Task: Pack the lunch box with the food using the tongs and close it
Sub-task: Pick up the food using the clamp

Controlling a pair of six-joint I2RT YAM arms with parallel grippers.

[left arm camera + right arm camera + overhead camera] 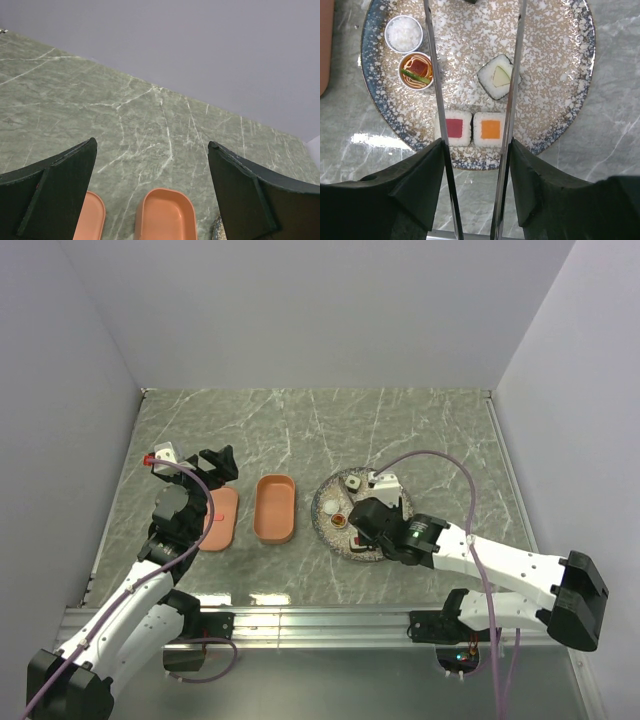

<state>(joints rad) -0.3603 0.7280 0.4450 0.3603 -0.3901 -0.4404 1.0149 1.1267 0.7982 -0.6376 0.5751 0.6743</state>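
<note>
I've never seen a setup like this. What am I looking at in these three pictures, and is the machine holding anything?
Two robot arms sit at a green marbled table. One picture looks down from above; the others come from cameras on each wrist. The right arm grips long thin grey metal tongs in its jaws, above a round speckled grey plate of small sushi pieces. The left arm, jaws open and empty, hovers near the salmon-orange oblong plastic tray and its flat oval lid lying beside it.

We record white link shells and black joints on the left arm (pixel 120 625) and right arm (pixel 510 565). A lilac cable (pixel 430 453) runs along each. The left gripper (pixel 151 142) has black wedge-shaped fingers (pixel 55 195).
</note>
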